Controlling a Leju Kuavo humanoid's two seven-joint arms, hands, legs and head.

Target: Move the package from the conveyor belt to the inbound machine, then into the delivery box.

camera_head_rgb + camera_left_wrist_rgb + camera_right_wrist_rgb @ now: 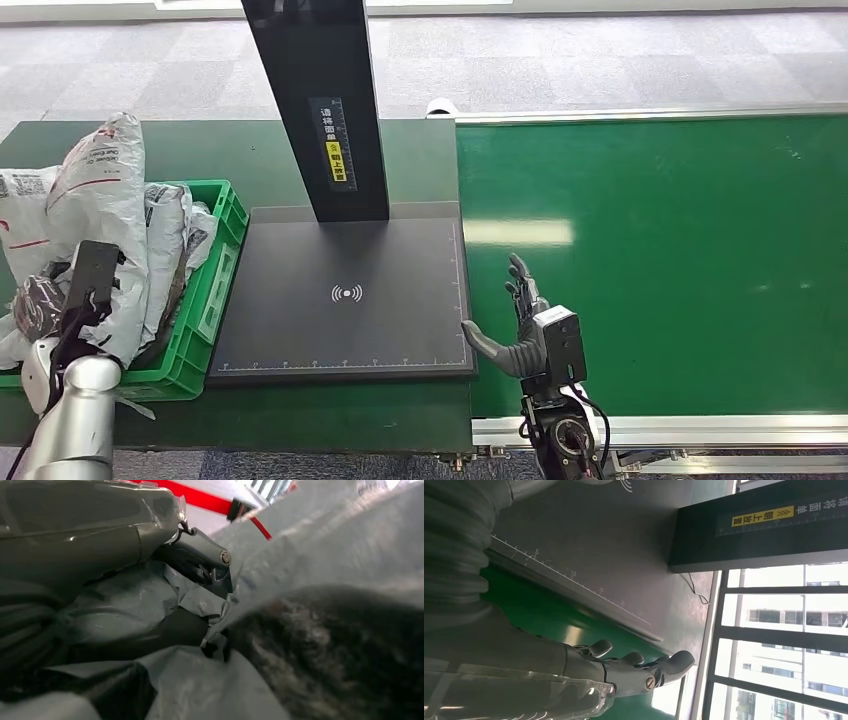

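The green delivery box point(207, 305) stands at the left, heaped with grey and white poly-bag packages point(105, 200). My left arm reaches into that heap, its wrist point(91, 272) against the bags. In the left wrist view my left hand point(150, 545) has crumpled grey package film point(195, 600) pinched between its thumb and a dark finger. My right hand point(520, 322) hovers open, fingers spread, over the near left corner of the green conveyor belt point(680, 260), just beside the inbound machine's black scan plate point(340, 330). The same hand point(624, 672) holds nothing.
The machine's black column point(320, 110) rises from the back of the plate. A bag with dark furry contents point(340, 655) lies against my left hand. A metal rail point(700, 428) edges the belt's near side. Grey carpet tiles lie beyond the table.
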